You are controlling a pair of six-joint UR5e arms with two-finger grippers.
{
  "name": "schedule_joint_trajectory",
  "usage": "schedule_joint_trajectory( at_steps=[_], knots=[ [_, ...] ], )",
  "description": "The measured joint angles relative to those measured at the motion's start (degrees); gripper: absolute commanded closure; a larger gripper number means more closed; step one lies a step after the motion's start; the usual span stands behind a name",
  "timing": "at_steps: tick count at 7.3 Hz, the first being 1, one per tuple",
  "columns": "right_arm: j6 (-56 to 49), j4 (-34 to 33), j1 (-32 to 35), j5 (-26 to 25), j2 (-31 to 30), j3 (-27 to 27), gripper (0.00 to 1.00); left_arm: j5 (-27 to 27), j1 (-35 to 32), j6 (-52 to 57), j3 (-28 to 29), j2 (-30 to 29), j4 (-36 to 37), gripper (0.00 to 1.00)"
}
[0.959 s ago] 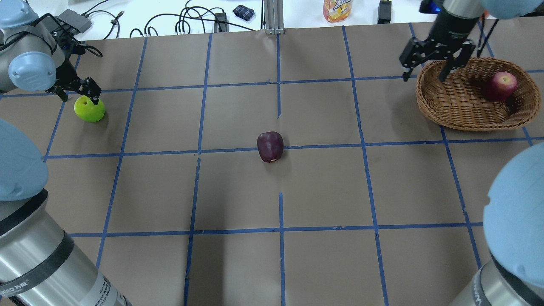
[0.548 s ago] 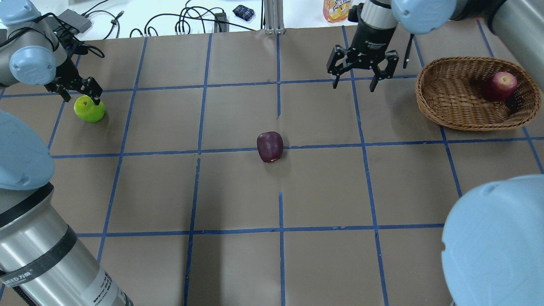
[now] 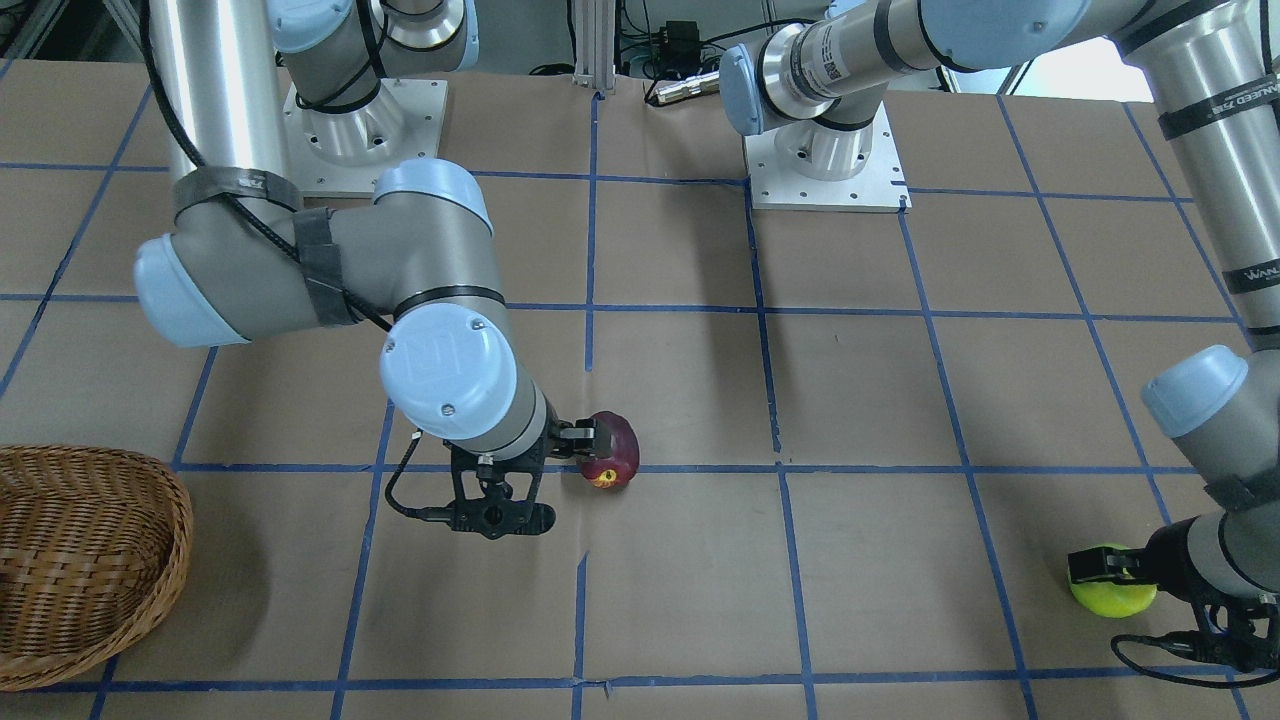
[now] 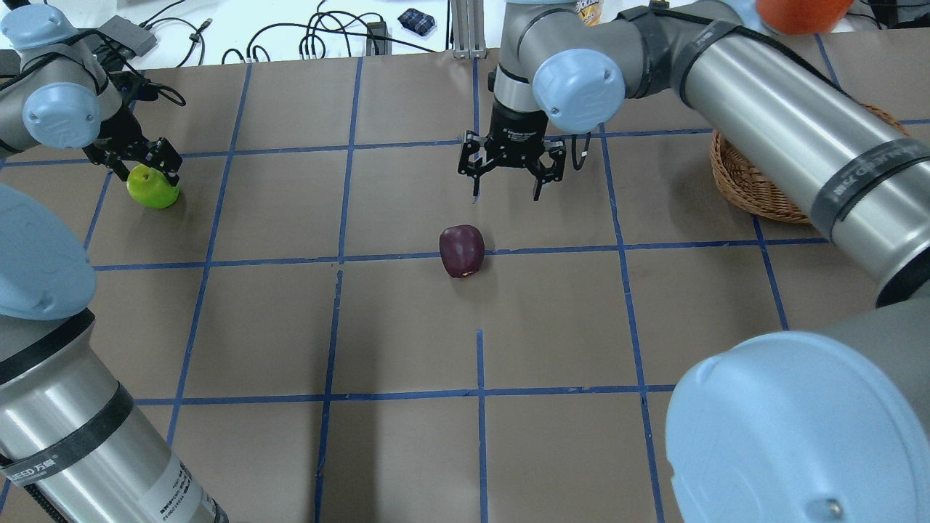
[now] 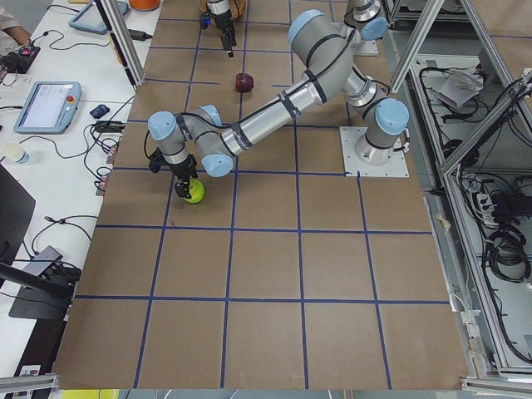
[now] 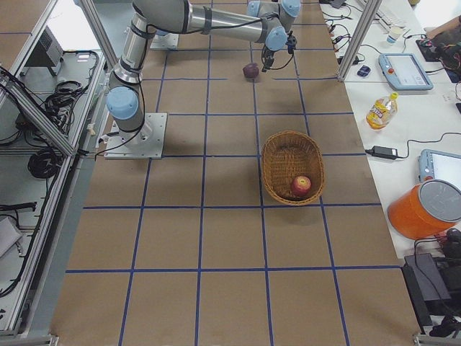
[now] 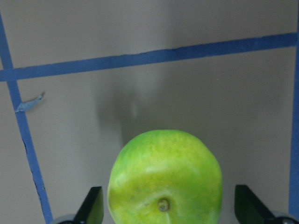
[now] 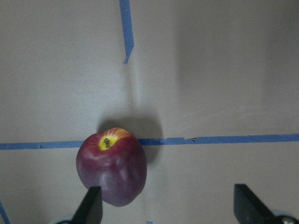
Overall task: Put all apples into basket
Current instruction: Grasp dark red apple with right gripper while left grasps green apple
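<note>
The lime green apple (image 4: 152,187) sits at the far left of the table and fills the left wrist view (image 7: 164,179). My left gripper (image 4: 142,173) is open and straddles it, with gaps on both sides. The dark maroon apple (image 4: 461,250) with a yellow patch (image 8: 112,165) lies at mid-table. My right gripper (image 4: 506,192) is open and empty, hovering just beyond it. The wicker basket (image 6: 272,155) stands at the far right and holds the red apple (image 6: 301,185). In the overhead view my right arm hides that apple and most of the basket (image 4: 748,185).
Cables (image 4: 327,36) lie beyond the table's far edge. A drink bottle (image 6: 380,109) and an orange bucket (image 6: 425,209) stand on the side table. My right upper arm (image 4: 785,116) stretches across the right half of the table above the basket.
My right gripper has swung left from the basket to mid-table near the maroon apple, still open. My left gripper has settled slightly closer around the green apple.
</note>
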Motion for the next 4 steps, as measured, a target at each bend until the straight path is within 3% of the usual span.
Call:
schedule_joint_trajectory(
  at_steps=[4],
  knots=[
    [4.24, -1.55, 4.24, 0.17, 4.08, 0.41, 0.00, -0.04, 0.41, 0.55, -0.24, -1.01, 0.66, 0.00]
  ],
)
